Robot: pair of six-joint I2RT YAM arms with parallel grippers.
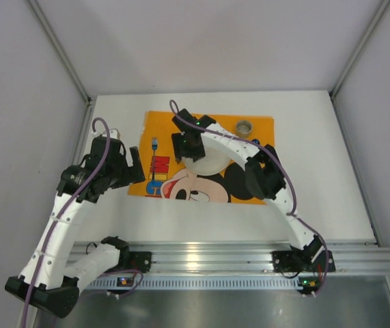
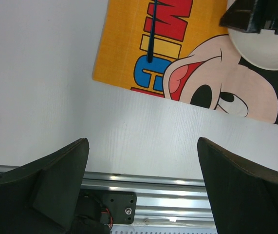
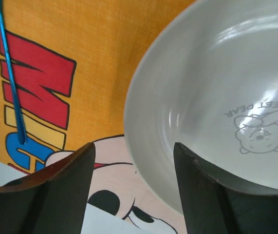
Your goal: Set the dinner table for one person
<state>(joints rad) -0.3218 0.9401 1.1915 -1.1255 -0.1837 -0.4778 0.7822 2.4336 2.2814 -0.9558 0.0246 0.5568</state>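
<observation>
Dinner table (image 1: 321,171) is the white surface that carries everything; it extends past the orange mat (image 1: 162,126) on every side, and that mat is the reference for all positions below. A white bowl (image 3: 216,87) sits on the middle of the mat. A blue-handled utensil (image 3: 9,78) lies on the mat's left part, and a small cup (image 1: 244,126) stands at the mat's far right corner. My right hand (image 3: 133,146) is over the middle of the mat, spread and astride the bowl's rim. One finger is outside and one inside, with mat showing between the outer finger and the rim, so I pinch nothing. I judge the step in hand to be the release of the bowl. To do it well, I should spread the fingers fully before any lift, then rise straight up off the mat. A sideways or tilted withdrawal could let the inner finger catch the rim and tip or slide the bowl, or drag the cloth and disturb the utensil. Whether the bowl's base is fully down on the mat I cannot tell from these views. My left hand (image 2: 142,141) is spread wide and empty, above bare surface just off the mat's near left corner. In my judgement it is well placed to handle the utensil afterwards.
</observation>
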